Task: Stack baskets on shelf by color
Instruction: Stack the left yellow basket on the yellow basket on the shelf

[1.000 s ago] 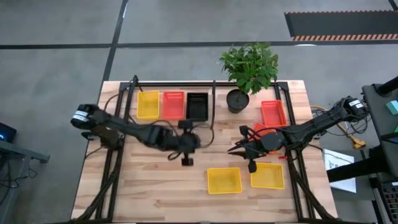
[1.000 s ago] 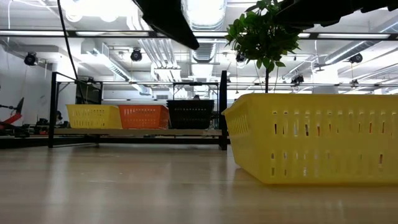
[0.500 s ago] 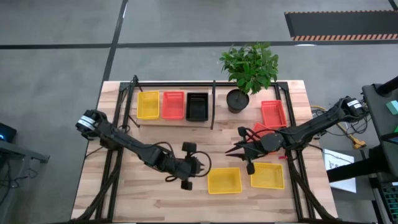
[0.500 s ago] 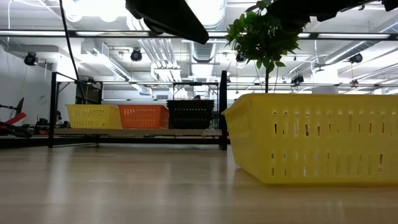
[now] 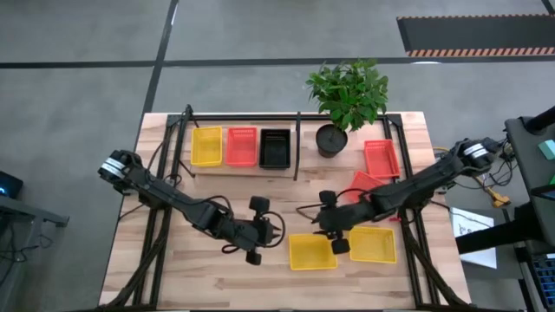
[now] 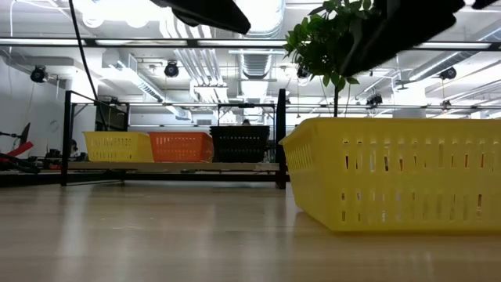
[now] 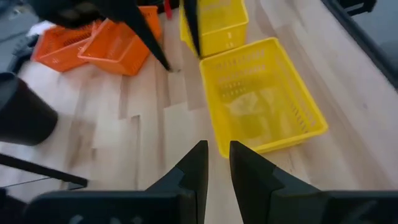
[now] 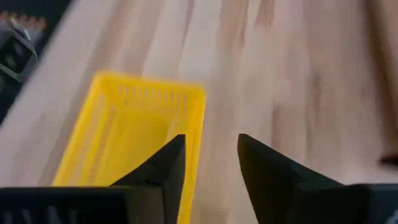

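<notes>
target: I'm going for the near yellow basket, loose on the surface, its long axis running left-right in the high view.
left end effector: sits just beside that basket's left short end, well above the surface; basket lies straight ahead of it in the left wrist view. Fingers parted by a narrow gap, nothing between them.
right end effector: hovers at the basket's far long side, fingers by its far rim. In the right wrist view the fingers stand apart, empty, w/ a yellow rim ahead of them, off to one finger's side.
key relation: both end effectors are near the same basket, the left at its left short end, the right at its far long side. I judge the left is the better lined up w/ it, rim dead ahead; the right is abt as close but has its fingers by the basket's far rim.
shelf: well away from both end effectors, at the far side of the surface; carries one yellow, one red-orange, one black, side by side.
other loose baskets: two red-orange on the far side of the right arm, near the plant pot.
next, my guess: grip a short-end rim, carry to the yellow one on the shelf.
</notes>
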